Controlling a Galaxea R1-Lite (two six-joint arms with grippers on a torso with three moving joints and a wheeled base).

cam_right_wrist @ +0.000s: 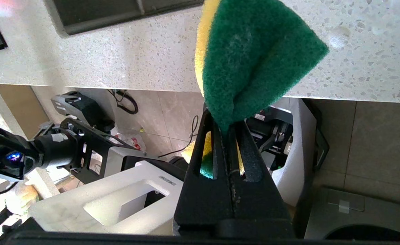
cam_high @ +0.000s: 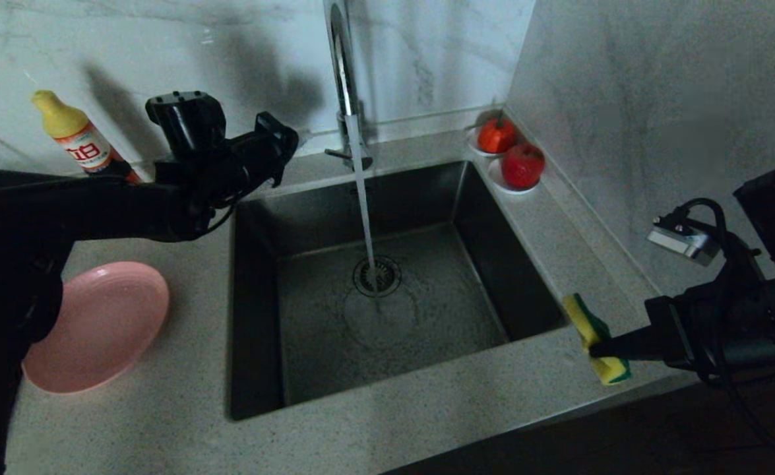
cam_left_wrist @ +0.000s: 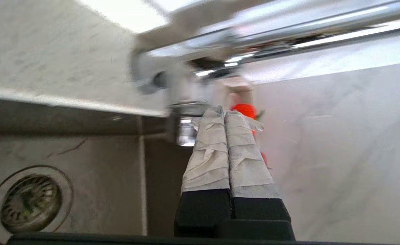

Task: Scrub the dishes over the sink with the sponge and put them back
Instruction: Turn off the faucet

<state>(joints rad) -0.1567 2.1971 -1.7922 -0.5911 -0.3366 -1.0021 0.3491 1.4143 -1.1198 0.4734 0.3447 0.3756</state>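
1. While water runs in a thin stream from the tall chrome faucet [cam_high: 342, 72] onto the round drain, the head view shows the deep square stainless-steel sink [cam_high: 387, 290] sunk into the speckled grey stone tabletop [cam_high: 163, 422]. The wide shallow pink plate [cam_high: 100, 324] lies on the tabletop at the sink's nine o'clock side, partly behind the left arm. A yellow-capped bottle with a red label [cam_high: 77, 135] stands at about ten o'clock, and two small white saucers with red fruit [cam_high: 512, 158] sit at about one o'clock by the wall. The left pincer [cam_high: 275, 148] reaches over the sink's far left corner, near the faucet base. The right pincer [cam_high: 601, 348] hangs at the tabletop's front edge, at the sink's four o'clock, gripping the rectangular yellow foam sponge with a dark green scouring face [cam_high: 597, 340].

2. Seen from the left wrist, the left pincer [cam_left_wrist: 225, 114] has its two white-wrapped fingers [cam_left_wrist: 208, 149] pressed together, holding nothing. Its tips are just beside the faucet [cam_left_wrist: 186, 102], though contact cannot be judged. The sink's drain [cam_left_wrist: 29, 202] shows below.

3. Seen from the right wrist, the right pincer [cam_right_wrist: 225, 127] is clamped on the sponge [cam_right_wrist: 251, 58], which bends in the grip, green face toward the camera, before the tabletop [cam_right_wrist: 118, 58] edge.
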